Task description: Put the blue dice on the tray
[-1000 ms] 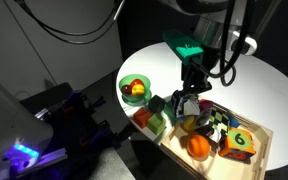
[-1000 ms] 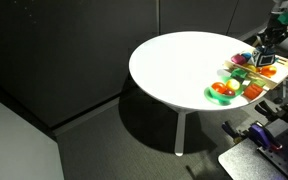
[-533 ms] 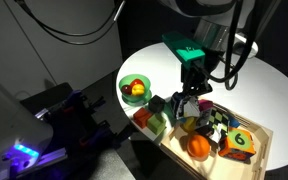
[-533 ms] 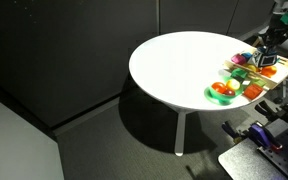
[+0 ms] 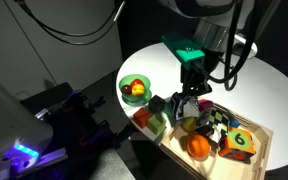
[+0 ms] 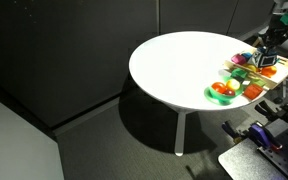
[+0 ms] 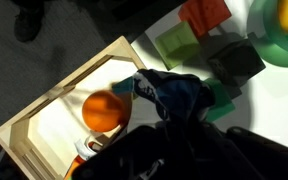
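The blue dice point(image 7: 150, 90), a blue cube with white markings, sits between my dark fingers in the wrist view. My gripper point(image 7: 172, 102) is shut on it and hovers over the near end of the light-wood tray point(image 7: 54, 89). In both exterior views the gripper point(image 5: 188, 103) point(image 6: 266, 41) hangs just above the tray point(image 5: 267, 135) point(image 6: 285, 68). The dice can be seen between the fingers in those views.
In the tray lie an orange ball point(image 5: 197, 146) point(image 7: 102, 111) and an orange block with a number point(image 5: 240, 143). Beside the tray stand a green bowl point(image 5: 135, 88) holding fruit, orange and green blocks point(image 5: 150, 121) and a dark grey cube point(image 7: 234, 62). The table edge is close by.
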Robot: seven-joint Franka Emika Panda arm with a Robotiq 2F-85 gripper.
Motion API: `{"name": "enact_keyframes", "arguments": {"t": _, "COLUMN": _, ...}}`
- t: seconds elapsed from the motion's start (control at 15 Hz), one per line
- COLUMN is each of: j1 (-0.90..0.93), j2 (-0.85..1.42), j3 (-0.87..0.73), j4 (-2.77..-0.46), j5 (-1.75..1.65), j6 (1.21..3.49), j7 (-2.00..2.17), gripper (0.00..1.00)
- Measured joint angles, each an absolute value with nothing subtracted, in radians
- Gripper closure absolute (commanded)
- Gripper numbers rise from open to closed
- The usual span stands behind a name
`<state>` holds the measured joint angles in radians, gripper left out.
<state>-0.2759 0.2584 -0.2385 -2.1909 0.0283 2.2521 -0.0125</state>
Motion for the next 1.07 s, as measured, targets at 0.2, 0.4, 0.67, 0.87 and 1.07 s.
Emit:
{"name": "enact_keyframes", "arguments": {"t": 0.2, "j1": -0.276, "j2": 0.262, "j3": -0.241, "j4": -2.191, "j5": 0.028, "j6": 2.252, "j7": -0.012, "gripper": 0.96}}
{"name": "enact_keyframes", "arguments": {"t": 0.4, "j1": -0.279, "j2": 0.262, "j3": -0.253, "j4": -2.188, "j5": 0.028, "j6": 2.252, "j7": -0.012, "gripper": 0.96}}
{"name": "enact_keyframes", "arguments": {"t": 0.67, "j1": -0.297, "j2": 0.262, "j3": -0.271, "j4": -2.183, "j5": 0.028, "j6": 2.252, "j7": -0.012, "gripper": 0.95}}
{"name": "enact_keyframes", "arguments": {"t": 0.87, "j1": -0.319, "j2": 0.266, "j3": -0.277, "j4": -2.181, "j5": 0.029, "j6": 2.263, "j7": -0.013, "gripper": 0.95}}
{"name": "enact_keyframes", "arguments": {"t": 1.07, "j1": -0.336, "j2": 0.282, "j3": -0.281, "j4": -2.169, "j5": 0.034, "j6": 2.267, "j7": -0.013, "gripper": 0.92}}
